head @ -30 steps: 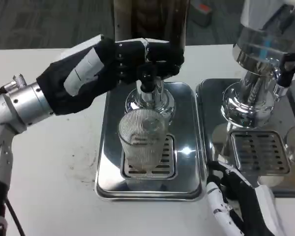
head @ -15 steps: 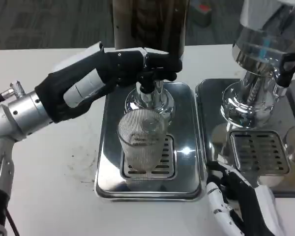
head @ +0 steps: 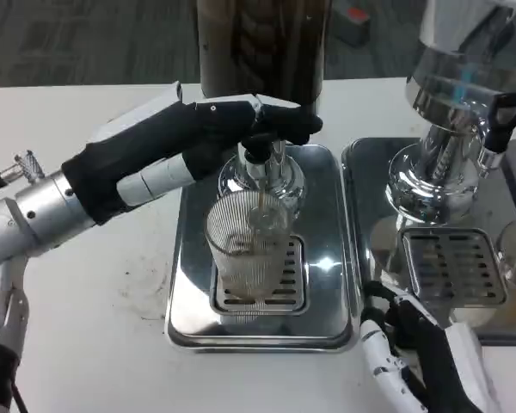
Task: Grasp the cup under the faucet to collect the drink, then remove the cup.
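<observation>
1. Reaching in from the left, my left hand [head: 189,142] is stretching across the far part of the table [head: 77,258], its fingers [head: 279,122] lying on the black tap handle [head: 262,138] of the faucet [head: 260,168] and pressing on it.
2. Nothing is being carried in that hand; it is only bearing on the handle, with its palm side turned down.
3. A thin stream is running down from the faucet into the cup [head: 249,249].
4. That ribbed clear cup is standing upright on the slotted grate [head: 292,288] of the left drip tray [head: 198,292], straight below the faucet.
5. Neither of my hands is touching the cup.
6. My right hand [head: 421,361] is resting low at the near right, just beside the near right corner of the left drip tray, well apart from the cup.
7. Its fingers are lying loosely apart and it is grasping nothing.
8. Behind the faucet, a dark drink tank [head: 262,43] is standing at the far edge.
9. To the right, a second chrome dispenser [head: 451,120] with a black lever [head: 503,120] is standing over its own right drip tray [head: 370,172].
</observation>
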You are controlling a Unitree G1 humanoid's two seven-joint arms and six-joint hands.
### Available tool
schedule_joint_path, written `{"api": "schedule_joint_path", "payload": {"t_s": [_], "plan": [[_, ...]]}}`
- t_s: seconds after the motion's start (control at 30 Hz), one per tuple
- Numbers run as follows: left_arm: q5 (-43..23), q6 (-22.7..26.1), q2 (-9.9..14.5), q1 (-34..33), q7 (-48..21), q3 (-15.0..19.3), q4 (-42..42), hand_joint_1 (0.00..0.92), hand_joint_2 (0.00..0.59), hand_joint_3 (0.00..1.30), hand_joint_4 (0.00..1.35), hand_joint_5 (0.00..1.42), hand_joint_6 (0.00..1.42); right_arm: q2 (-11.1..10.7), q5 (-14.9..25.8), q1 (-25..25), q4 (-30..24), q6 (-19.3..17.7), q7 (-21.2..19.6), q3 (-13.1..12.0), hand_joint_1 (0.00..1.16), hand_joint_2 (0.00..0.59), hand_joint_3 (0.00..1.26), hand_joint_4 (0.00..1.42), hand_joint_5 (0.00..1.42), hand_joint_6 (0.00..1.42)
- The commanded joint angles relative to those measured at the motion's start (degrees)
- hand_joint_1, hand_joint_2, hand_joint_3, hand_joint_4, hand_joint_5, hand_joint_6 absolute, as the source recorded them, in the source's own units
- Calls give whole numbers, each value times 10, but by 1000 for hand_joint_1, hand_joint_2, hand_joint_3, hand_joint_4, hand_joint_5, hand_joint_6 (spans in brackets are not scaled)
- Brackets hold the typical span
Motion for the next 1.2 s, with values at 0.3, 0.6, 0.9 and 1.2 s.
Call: {"api": "schedule_joint_path", "payload": {"t_s": [0.3, 0.6, 0.9, 1.2], "plan": [[32, -36, 9, 11, 5, -20, 14, 0, 75, 304, 218, 232, 165, -37, 48, -71, 8, -17, 64, -30, 534, 238, 69, 48, 91, 164], [31, -40, 15, 16, 13, -25, 11, 0, 76, 304, 218, 228, 167, -60, 105, -141, 34, -17, 131, -52, 567, 219, 0, 0, 17, 116], [30, -41, 21, 16, 19, -27, 9, 0, 76, 304, 218, 228, 167, -65, 124, -194, 69, -17, 147, -62, 571, 219, 0, 0, 15, 109], [28, -42, 25, 18, 20, -26, 7, 0, 76, 304, 218, 228, 167, -65, 126, -223, 93, -24, 145, -63, 575, 221, 2, 0, 15, 98]]}}
